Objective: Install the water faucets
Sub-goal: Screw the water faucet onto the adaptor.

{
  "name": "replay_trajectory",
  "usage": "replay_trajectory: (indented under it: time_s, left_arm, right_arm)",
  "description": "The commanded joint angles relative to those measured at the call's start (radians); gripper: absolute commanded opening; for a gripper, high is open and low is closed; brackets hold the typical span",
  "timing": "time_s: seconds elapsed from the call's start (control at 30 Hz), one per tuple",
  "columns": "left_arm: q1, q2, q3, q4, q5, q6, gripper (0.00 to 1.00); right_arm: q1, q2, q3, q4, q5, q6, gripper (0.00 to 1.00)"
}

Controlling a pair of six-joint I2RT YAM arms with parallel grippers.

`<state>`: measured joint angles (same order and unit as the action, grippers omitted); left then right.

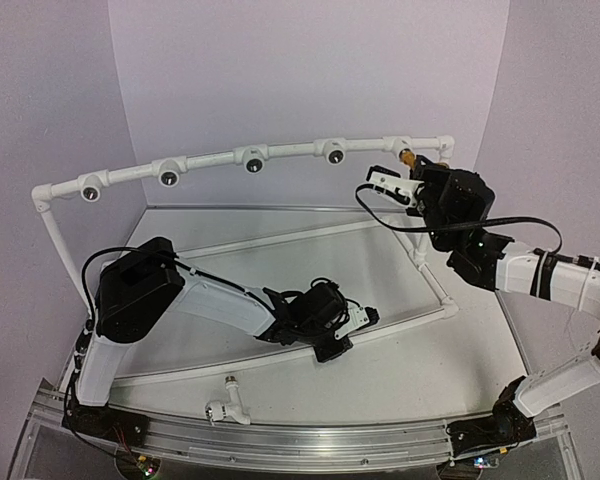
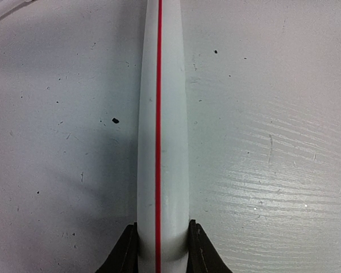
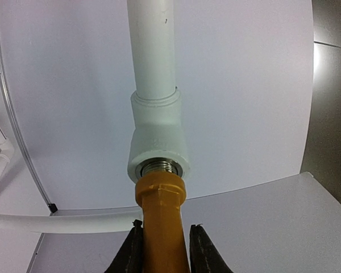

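Upper right: gripping the yellow-orange faucet [image 3: 162, 210] tight with the right end effector [image 3: 165, 233], screw end at a pipe frame socket [image 3: 157, 142]. Middle: squeezing the bottom pipe [image 2: 162, 114] with the left end effector [image 2: 162, 239]. Near the bottom edge of the tabletop [image 1: 400, 370], with room around: the white faucet [image 1: 228, 405].

Words: none can be read anywhere.
Numbers: none can be read.
Brands and signs: none can be read.

The left arm [image 1: 220, 300] lies low, reaching rightward, with the left hand [image 1: 365, 318] clamped shut, while the right arm [image 1: 540, 272] rises, elbow bent, reaching inward, its right hand [image 1: 410, 172] likewise clamped.
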<state>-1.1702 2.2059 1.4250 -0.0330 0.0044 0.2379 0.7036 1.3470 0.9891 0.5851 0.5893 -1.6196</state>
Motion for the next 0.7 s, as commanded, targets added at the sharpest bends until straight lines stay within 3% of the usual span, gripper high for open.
replay_trajectory:
  time_s: [0.0,0.67]
  left_arm:
    - [-0.029,0.033,-0.037,-0.167,0.091,0.065,0.00]
    - [-0.040,0.043,-0.035,-0.167,0.092,0.066,0.00]
  right_arm:
    - [0.018,0.027,0.065,0.017,-0.017,0.078,0.00]
    - [0.033,0.046,0.139,-0.043,0.009,0.377,0.00]
